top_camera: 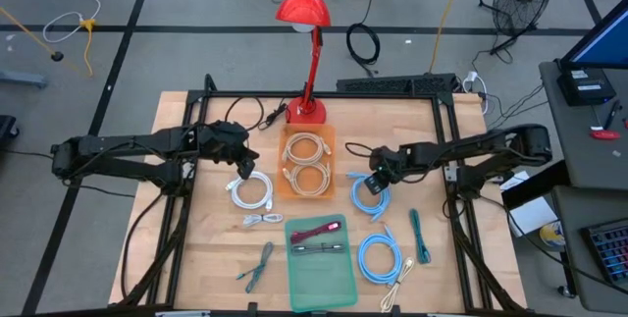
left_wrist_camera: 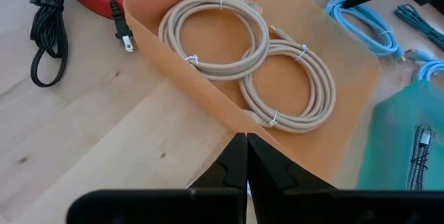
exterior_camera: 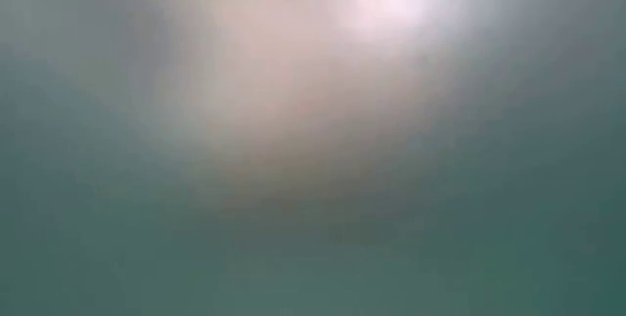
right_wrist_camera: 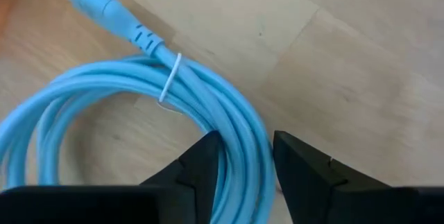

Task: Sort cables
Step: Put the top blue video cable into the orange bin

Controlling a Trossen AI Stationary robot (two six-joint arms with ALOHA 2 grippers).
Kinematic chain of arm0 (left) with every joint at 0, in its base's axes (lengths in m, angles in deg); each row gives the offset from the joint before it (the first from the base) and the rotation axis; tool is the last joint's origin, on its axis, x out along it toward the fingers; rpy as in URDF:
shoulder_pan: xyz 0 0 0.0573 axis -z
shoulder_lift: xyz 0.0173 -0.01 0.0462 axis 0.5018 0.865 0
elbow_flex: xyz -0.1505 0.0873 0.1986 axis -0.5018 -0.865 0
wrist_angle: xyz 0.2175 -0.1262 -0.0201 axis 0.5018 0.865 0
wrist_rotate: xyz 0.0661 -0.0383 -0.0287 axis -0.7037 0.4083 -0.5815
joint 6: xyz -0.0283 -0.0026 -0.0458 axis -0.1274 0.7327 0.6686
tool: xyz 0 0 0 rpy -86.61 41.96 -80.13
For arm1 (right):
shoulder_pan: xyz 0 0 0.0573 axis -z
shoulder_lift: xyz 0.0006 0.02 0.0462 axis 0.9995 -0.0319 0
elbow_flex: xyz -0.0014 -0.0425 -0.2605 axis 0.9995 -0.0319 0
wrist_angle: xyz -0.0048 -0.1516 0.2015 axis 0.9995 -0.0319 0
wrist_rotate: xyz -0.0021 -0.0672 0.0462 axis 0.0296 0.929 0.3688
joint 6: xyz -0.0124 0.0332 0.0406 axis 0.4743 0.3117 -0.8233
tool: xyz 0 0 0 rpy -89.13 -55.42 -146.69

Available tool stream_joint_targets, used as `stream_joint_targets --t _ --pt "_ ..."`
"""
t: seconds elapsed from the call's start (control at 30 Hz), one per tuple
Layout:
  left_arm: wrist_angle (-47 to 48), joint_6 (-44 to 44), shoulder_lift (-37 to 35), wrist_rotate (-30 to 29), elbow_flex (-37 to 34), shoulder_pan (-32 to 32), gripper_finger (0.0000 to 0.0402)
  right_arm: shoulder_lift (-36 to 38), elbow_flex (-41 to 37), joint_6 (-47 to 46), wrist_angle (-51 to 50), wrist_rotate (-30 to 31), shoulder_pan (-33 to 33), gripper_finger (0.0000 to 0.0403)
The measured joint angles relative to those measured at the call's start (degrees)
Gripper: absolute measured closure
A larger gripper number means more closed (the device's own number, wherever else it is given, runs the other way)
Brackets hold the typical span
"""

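My right gripper is open and points down over a light-blue coil that lies flat on the table, right of the orange tray. Its fingers stand on either side of the coil's bundled strands, close to a white tie. My left gripper is shut and holds nothing. It hovers at the tray's left edge. Two beige coils lie in the tray. A white coil, another light-blue coil and short grey, green and white bundles lie around it. The low view shows only blur. My right gripper comes at the light-blue coil from above, one finger inside the ring and one outside, across the strands. I cannot tell whether the fingers touch the strands. The coil lies flat on the table.
A green tray at the near middle holds a red and a dark cable. The red lamp's base stands behind the orange tray, and its black cord and plug lie to the base's left. A green bundle lies near the right edge.
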Motion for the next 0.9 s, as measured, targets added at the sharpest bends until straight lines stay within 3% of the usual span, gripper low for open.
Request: stream_joint_targets --t 0.4,0.5,0.67,0.9 --pt "1.58 -0.26 0.00 0.00 0.00 0.00 0.0396 -6.56 0.15 -5.44 -0.70 -4.77 -0.48 0.0352" --pt "1.92 -0.20 0.00 0.02 0.00 0.00 0.0396 -4.43 0.66 -5.87 -0.93 -4.54 -0.46 0.0381" --pt "1.98 -0.12 0.00 0.02 0.00 0.04 0.0396 1.37 2.70 -6.63 -6.89 -0.90 0.14 0.0381" --pt "1.79 -0.69 0.02 0.00 0.02 0.02 0.0396 10.27 11.51 -4.92 -12.57 2.12 2.63 0.0397"
